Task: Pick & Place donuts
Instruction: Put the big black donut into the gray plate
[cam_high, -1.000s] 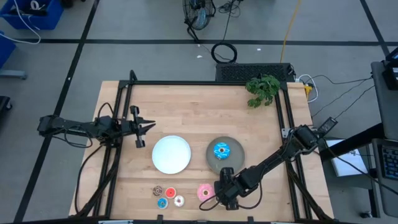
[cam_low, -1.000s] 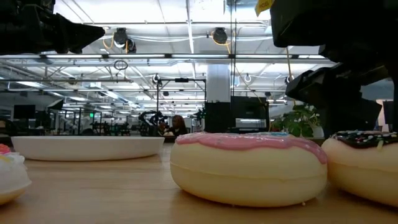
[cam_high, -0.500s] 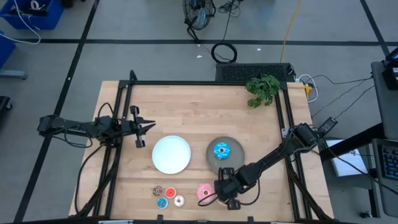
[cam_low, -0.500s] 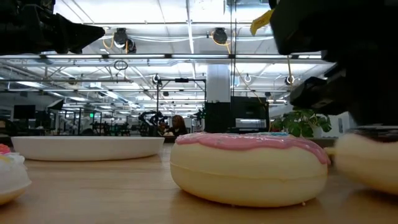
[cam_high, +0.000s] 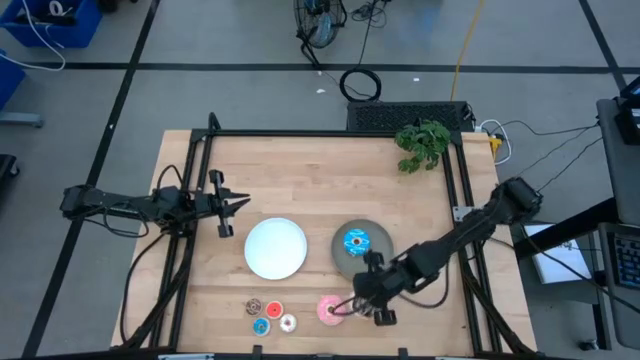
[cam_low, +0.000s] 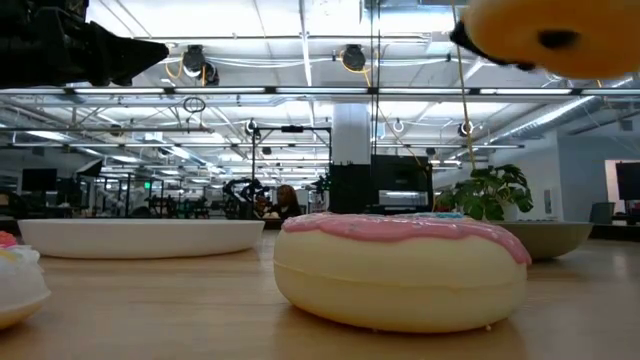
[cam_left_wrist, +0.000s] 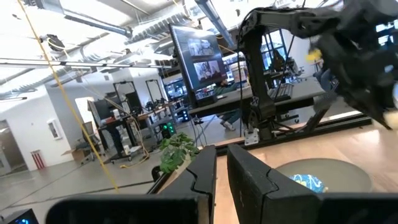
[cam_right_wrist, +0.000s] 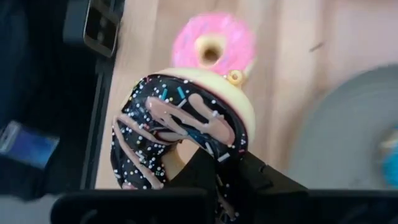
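Readable text: none in any view
Monitor (cam_left_wrist: 200, 55) in the room: screen content too small to read
Labels, brands, numbers: none legible

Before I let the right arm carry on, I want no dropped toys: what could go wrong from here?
The right gripper pinches only one side of the sprinkled donut, which hangs tilted, so it might slip and drop. It hangs to the right of the pink donut and could knock it if it falls. The grey plate already holds a blue donut; setting down there might nudge it.
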